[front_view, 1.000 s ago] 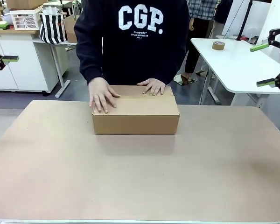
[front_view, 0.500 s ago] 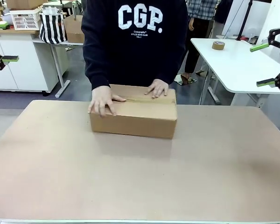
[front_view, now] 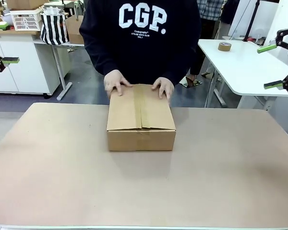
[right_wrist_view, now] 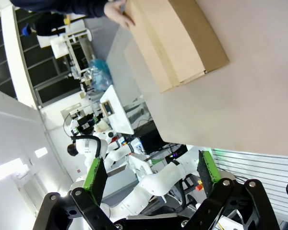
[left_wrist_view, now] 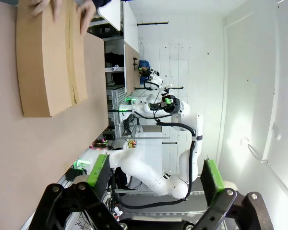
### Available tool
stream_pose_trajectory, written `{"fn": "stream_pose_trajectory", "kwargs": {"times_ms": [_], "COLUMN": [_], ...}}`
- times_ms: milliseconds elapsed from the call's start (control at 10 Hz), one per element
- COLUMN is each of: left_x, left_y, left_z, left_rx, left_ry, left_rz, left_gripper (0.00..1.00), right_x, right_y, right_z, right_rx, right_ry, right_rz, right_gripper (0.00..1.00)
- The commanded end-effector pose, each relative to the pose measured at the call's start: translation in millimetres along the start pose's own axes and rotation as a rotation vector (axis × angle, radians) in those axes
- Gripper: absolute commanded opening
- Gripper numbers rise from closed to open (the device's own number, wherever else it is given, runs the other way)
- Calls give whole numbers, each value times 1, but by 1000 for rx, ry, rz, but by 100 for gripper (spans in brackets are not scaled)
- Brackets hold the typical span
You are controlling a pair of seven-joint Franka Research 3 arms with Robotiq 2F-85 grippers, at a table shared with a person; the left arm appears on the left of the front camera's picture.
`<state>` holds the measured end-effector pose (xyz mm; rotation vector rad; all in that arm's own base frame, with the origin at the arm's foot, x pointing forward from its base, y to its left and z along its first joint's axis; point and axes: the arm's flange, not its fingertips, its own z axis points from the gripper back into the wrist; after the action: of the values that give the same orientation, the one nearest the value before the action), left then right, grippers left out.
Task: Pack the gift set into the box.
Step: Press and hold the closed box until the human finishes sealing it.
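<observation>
We find the box (front_view: pixel 141 115) on the counter (front_view: pixel 221 177), midway across and toward the far side. Its flaps are folded shut, and its long axis runs near to far with a short face toward the robot. The person rests one hand (front_view: pixel 116 81) and the other hand (front_view: pixel 163 87) on the far corners of its top. With the flaps closed, we cannot tell whether the gift set lies inside. The left end effector (left_wrist_view: pixel 156 172) and the right end effector (front_view: pixel 270 66) hang raised off either side, well apart from the box. Each has its fingers spread wide, holding and touching nothing. We judge neither arm clearly nearer.
</observation>
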<state>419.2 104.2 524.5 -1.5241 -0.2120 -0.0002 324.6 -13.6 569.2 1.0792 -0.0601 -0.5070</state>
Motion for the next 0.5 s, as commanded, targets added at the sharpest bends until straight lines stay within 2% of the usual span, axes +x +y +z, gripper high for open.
{"fn": "stream_pose_trajectory", "kwargs": {"times_ms": [0,400], "left_x": [-2,-2], "left_y": [-1,-1], "left_z": [-1,-1], "left_rx": [-19,-19], "left_ry": [-1,-1], "left_rz": [-5,-5], "left_gripper": [100,100], "right_x": [1,1], "right_y": [4,4], "right_z": [-1,-1], "right_rx": [22,22], "right_ry": [7,7], "right_rz": [-2,-2], "right_gripper": [100,100]}}
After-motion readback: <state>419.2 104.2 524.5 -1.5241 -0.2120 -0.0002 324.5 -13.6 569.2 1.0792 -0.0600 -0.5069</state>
